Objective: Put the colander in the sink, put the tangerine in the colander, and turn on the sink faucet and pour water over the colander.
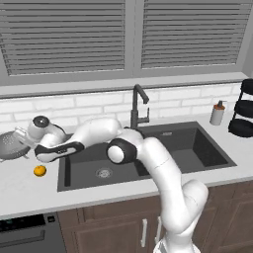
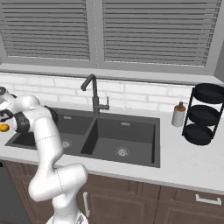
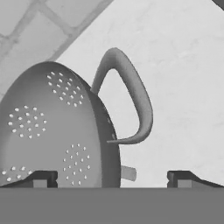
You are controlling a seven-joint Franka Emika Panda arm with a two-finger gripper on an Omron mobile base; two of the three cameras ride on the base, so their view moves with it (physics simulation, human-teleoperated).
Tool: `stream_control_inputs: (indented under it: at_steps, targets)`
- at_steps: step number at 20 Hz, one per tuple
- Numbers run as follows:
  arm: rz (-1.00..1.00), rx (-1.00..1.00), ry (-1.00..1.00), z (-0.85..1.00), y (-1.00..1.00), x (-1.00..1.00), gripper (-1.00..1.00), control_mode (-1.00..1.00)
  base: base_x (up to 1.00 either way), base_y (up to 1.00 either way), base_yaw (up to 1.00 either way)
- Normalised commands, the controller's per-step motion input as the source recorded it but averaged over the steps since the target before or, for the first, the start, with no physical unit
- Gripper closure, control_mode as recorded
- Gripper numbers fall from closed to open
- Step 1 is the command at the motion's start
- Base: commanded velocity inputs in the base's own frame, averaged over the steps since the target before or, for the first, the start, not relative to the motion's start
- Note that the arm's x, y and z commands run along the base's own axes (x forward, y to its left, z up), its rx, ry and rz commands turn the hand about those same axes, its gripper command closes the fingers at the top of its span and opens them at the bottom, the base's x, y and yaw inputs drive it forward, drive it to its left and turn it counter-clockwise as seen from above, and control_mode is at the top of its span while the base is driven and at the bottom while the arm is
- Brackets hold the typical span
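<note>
Hand view shows the colander (image 3: 52, 131) handle ahead of the wide-open gripper (image 3: 111, 177) fingertips; left base view adds the tangerine (image 1: 40, 170) near the counter's (image 1: 29, 190) front edge.

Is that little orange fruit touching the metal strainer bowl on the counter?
Apart. In the left base view the tangerine lies on the counter nearer the front edge, with a strip of bare white counter between it and the colander.
</note>
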Motion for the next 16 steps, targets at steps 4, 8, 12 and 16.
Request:
stream_control_inputs:
  at_steps: [4, 8, 12, 16]
  targets:
    - [-0.06, -0.04, 0.13, -0.25, 0.34, 0.29, -1.0, -1.0, 0.0, 0.0, 0.0]
    - [-0.03, -0.02, 0.11, -0.24, 0.15, 0.05, 1.0, -1.0, 0.0, 0.0, 0.0]
    - [-0.13, 0.0, 0.0, -0.17, -0.12, -0.27, 1.0, -1.0, 0.0, 0.0, 0.0]
    - [-0.19, 0.05, -0.05, -0.02, -0.35, -0.5, 1.0, -1.0, 0.0, 0.0, 0.0]
